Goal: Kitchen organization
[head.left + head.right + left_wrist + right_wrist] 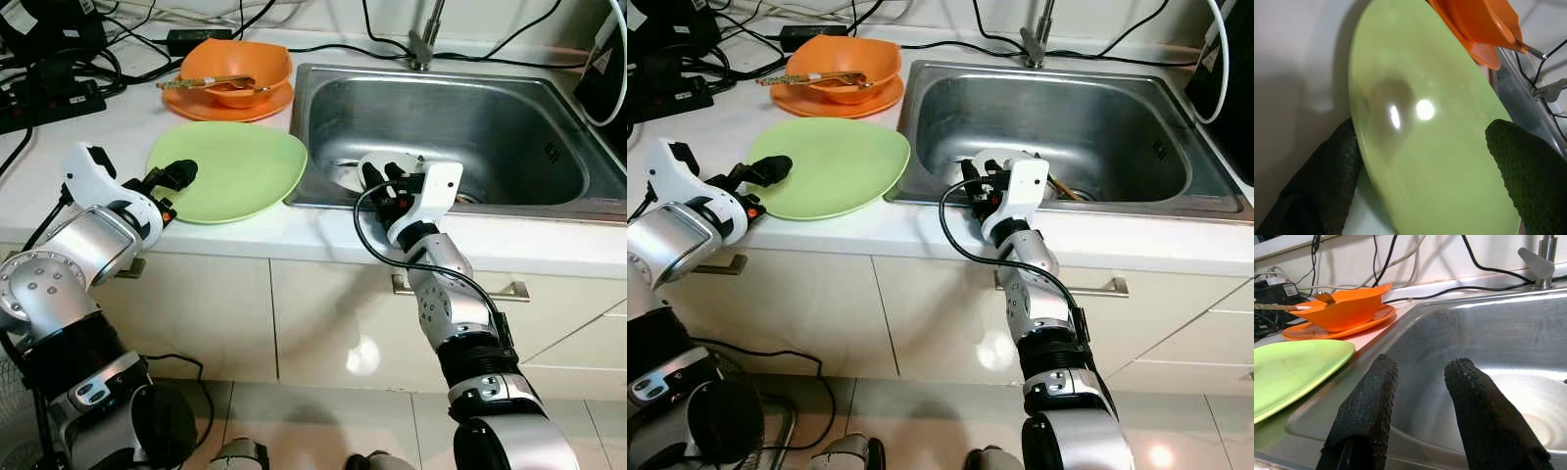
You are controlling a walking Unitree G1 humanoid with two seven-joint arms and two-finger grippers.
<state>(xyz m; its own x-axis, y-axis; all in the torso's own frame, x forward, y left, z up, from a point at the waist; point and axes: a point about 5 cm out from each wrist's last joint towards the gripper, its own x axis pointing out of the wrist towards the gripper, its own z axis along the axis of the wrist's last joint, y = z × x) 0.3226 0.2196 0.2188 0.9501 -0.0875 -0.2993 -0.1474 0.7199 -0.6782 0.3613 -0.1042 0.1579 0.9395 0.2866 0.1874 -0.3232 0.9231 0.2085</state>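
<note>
Head views show the sink as the hub of everything right now. Left gripper sits at the green plate, just left of the sink on the counter; its fingers are spread wide, one either side of the plate's near rim, and whether they touch it I cannot tell. Right gripper hangs over the sink's front edge, fingers parted with nothing between them, poised above a white dish lying in the basin. Behind the green plate, an orange bowl rests on an orange plate, utensils laid across it. By my reading, the tidying is barely underway: nothing lifted, dishes scattered between counter and sink, all sorting ahead.
</note>
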